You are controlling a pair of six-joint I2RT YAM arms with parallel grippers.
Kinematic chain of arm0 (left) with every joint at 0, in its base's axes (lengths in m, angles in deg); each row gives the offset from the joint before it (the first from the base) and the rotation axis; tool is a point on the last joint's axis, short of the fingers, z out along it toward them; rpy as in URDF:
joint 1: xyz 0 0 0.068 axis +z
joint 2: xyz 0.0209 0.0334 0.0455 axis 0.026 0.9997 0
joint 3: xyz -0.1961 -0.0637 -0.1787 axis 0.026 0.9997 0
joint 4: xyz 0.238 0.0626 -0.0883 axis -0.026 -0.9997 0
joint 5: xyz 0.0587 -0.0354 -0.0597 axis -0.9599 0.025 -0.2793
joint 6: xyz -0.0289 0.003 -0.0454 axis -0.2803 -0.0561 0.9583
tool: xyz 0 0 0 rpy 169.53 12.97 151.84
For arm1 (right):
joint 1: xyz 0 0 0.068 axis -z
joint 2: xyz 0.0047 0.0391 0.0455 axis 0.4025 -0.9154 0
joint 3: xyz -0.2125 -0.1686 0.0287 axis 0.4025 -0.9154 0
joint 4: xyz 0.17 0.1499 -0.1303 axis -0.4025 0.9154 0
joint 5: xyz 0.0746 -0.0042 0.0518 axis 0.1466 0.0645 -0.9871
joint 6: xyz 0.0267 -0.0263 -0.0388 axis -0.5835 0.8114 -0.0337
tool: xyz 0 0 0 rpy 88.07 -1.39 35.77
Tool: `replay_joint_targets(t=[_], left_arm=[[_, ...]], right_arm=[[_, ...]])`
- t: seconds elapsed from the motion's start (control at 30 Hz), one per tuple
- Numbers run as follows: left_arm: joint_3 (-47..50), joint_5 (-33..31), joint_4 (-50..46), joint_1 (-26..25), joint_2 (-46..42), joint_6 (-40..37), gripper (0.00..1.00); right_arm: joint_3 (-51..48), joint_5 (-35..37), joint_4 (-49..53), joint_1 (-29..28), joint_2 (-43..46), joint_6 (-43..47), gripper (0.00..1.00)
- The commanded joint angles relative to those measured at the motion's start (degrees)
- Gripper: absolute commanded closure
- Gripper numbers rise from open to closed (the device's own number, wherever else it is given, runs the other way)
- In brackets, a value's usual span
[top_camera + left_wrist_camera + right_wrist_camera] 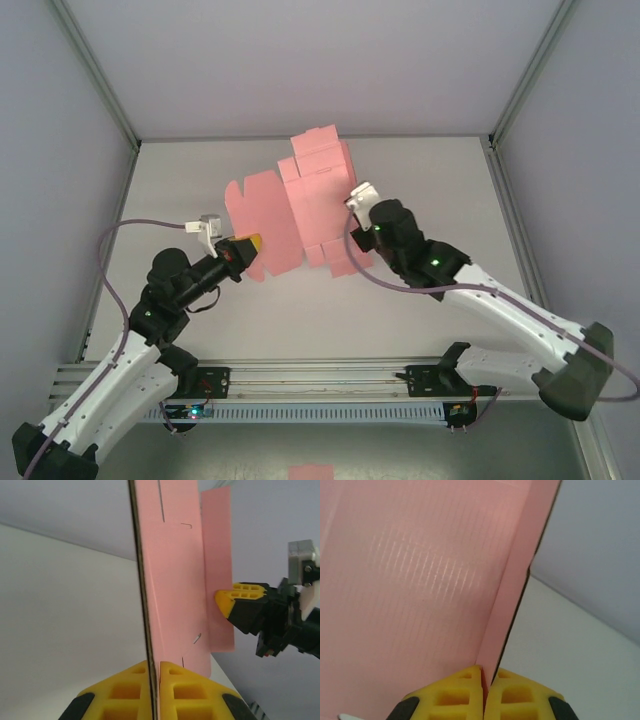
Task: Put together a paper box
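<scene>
My left hand (154, 682) is pinched shut on the near-left edge of the paper box (305, 205). My right hand (485, 682) is clamped tight on a narrow strip along its right side, so the pink sheet is held between them over the middle of the counter (430, 170). I'd judge the job barely begun: the card is an open die-cut sheet with flaps spread, at most that one strip bent up, and every wall and tuck is left to fold.
</scene>
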Motion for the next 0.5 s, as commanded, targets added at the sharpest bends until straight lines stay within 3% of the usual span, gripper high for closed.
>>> replay_joint_targets(t=[0.0,0.07,0.17,0.33,0.47], left_arm=[[2.5,-1.5,-5.5,-1.2,-0.5,1.8,0.90],[2.4,-4.5,-9.5,-1.2,-0.7,2.1,0.79],[1.5,-10.7,-17.3,-1.2,-1.6,2.8,0.23],[-0.9,-16.0,-26.8,-1.2,-3.7,3.0,0.00],[-6.4,-16.8,-31.8,-1.2,-5.5,-0.6,0.00]], right_arm=[[3.3,13.8,-4.5,-0.5,-2.1,15.3,1.00],[3.0,4.3,-2.7,-0.3,-2.1,19.2,1.00],[1.2,-10.7,-1.3,0.0,-0.4,25.2,1.00],[4.3,-23.2,6.8,0.6,1.1,29.6,1.00],[8.9,-25.9,14.5,1.0,0.9,32.8,1.00]])
